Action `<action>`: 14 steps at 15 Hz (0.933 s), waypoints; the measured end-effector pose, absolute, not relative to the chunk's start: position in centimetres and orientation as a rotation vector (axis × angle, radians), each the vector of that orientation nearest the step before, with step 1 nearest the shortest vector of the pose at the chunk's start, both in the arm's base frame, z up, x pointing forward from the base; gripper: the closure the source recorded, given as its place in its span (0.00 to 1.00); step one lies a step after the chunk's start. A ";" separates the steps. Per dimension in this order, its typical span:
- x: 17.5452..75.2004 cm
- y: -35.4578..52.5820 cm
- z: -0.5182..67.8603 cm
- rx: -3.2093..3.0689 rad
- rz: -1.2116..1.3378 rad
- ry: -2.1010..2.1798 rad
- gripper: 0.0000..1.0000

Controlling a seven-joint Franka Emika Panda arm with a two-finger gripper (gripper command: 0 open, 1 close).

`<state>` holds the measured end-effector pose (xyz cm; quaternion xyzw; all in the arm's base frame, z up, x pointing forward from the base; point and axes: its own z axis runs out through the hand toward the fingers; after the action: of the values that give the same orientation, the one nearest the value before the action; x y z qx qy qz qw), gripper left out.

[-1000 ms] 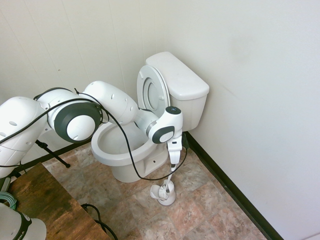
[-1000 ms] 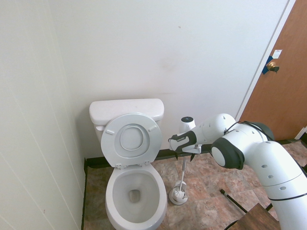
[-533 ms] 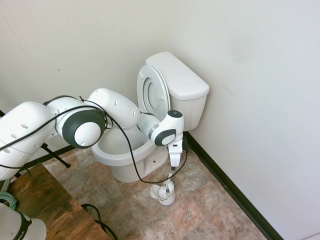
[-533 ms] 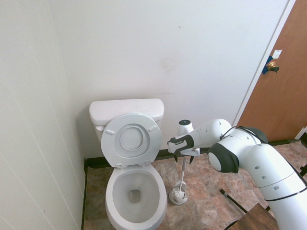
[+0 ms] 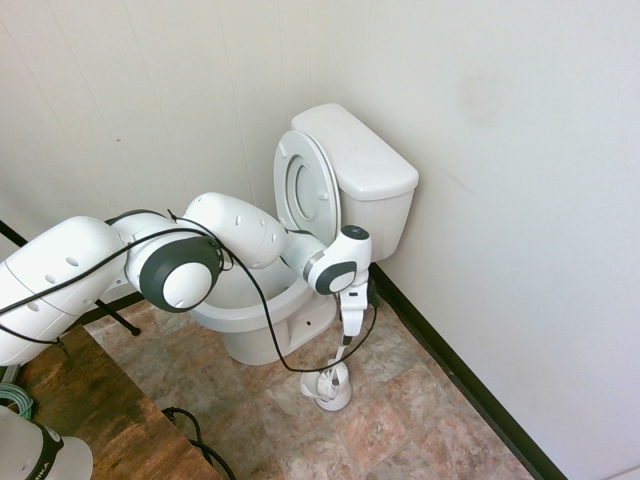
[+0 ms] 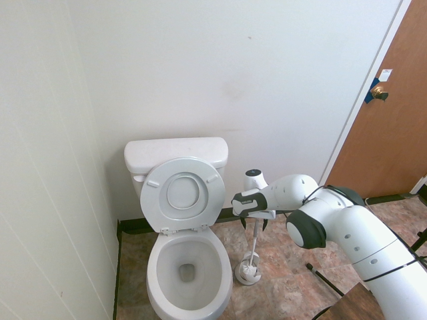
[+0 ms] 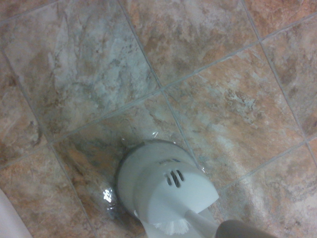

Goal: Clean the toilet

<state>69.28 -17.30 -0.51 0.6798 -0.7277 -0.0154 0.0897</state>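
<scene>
While the toilet stands against the back wall in the left corner of the floor, seat and lid tipped up against the tank and bowl exposed, cleaning proper hasn't begun. The white arm stretches across in front of the bowl, its hand pointing straight down over the brush handle. The hand is at the top end of the handle, jaws spread wide, nothing gripped; can't tell from either exterior view if the fingers already bracket the handle or sit just above it. The brush holder sits on the floor just beside the bowl's base, on the door side, brush upright in it. In the wrist view the holder is near the lower edge, bristles peeking out.

Risks, as judgement: handle is thin and upright, so an off-centre descent could push it sideways and tip the light holder. Closing too high may give a weak pinch and let the brush swing. On lifting, the holder could come up with the brush.
</scene>
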 end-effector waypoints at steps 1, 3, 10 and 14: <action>69.4 -17.4 -0.5 2.020 -0.048 -2.165 1.00; 69.8 -17.3 -0.6 2.023 -0.054 -2.162 1.00; 70.2 -17.3 -0.6 2.026 -0.058 -2.163 1.00; 70.4 -17.6 -0.2 2.026 -0.054 -2.168 1.00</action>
<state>70.44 -17.59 -0.21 0.6800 -0.7278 -0.0181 0.0868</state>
